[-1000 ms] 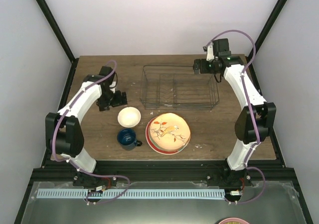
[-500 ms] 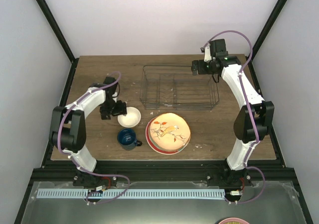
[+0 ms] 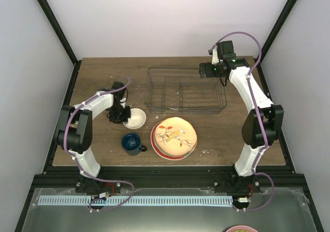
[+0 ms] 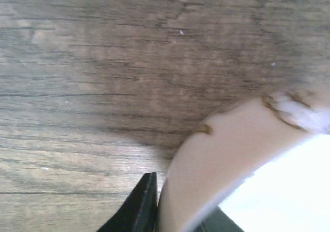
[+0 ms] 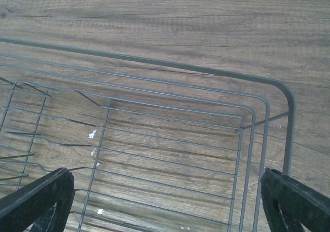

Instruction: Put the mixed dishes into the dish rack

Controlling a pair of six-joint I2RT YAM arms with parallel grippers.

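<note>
In the top view the small cream bowl (image 3: 135, 119) sits left of centre with my left gripper (image 3: 120, 114) shut on its left rim. The left wrist view shows the bowl's wall (image 4: 232, 144) pinched between my dark fingers (image 4: 140, 206). A dark blue mug (image 3: 132, 143) stands just in front of the bowl. The bird-print plate (image 3: 174, 135) tops a stack with a red rim showing beneath. The wire dish rack (image 3: 148, 90) lies behind them with nothing in it. My right gripper (image 3: 206, 69) hovers open over its far right corner (image 5: 278, 87).
The brown wooden table (image 3: 98, 77) ends at black frame rails on both sides. White walls close the back. White specks lie on the wood near the plate stack and under the rack wires (image 5: 93, 134).
My left gripper slid right from beside the bowl to its rim and closed on it. The right arm shifted only slightly above the rack.
</note>
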